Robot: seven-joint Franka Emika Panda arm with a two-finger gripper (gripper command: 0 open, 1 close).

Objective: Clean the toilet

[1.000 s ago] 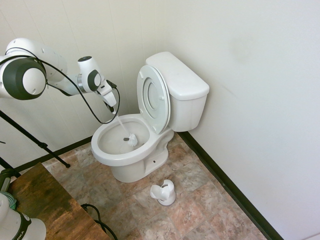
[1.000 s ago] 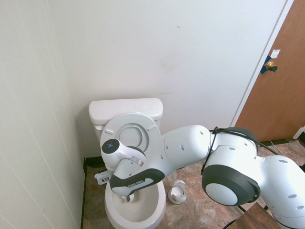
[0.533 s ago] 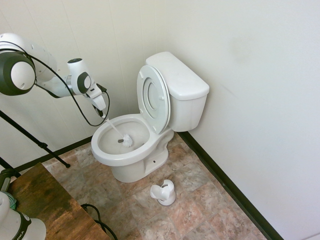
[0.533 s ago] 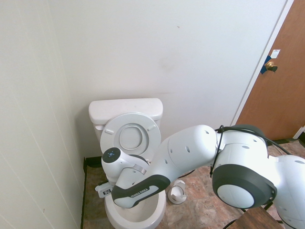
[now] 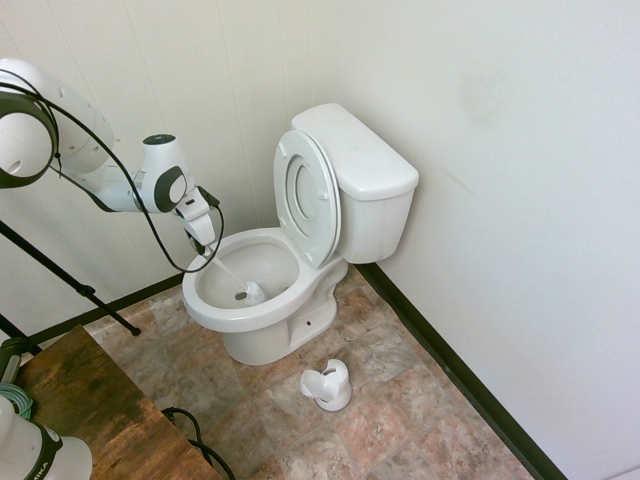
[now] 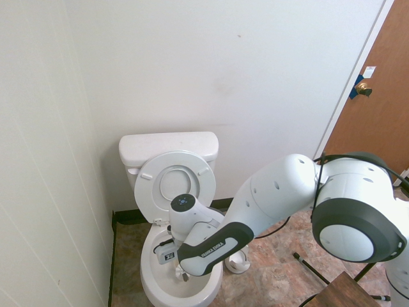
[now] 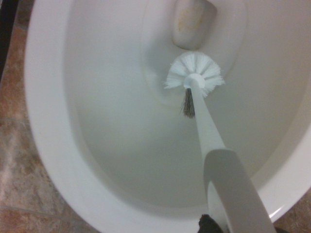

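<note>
The white toilet (image 5: pixel 360 170) stands in the corner, with seat and lid (image 5: pixel 305 195) raised against the tank. My gripper (image 5: pixel 206 248) hangs just over the bowl's left rim (image 5: pixel 215 312), shut on the handle of a white toilet brush. The handle slants down into the bowl, and the brush head (image 5: pixel 252 294) rests on the bowl's inner wall. In the wrist view the bristles (image 7: pixel 194 77) sit just below the drain opening (image 7: pixel 193 22), with the handle (image 7: pixel 210 133) running back toward the camera. From the other side, the toilet (image 6: pixel 168 148) is partly covered by my arm.
The small white brush holder (image 5: pixel 328 385) stands on the tiled floor in front of the toilet, also visible as the holder (image 6: pixel 238 261). Walls close in behind and to one side. A wooden table (image 5: pixel 90 410) is at lower left, and a brown door (image 6: pixel 374 109) is beyond the arm.
My gripper has dropped lower toward the bowl's left rim. The brush head has slid a little from the bowl's middle toward its front.
</note>
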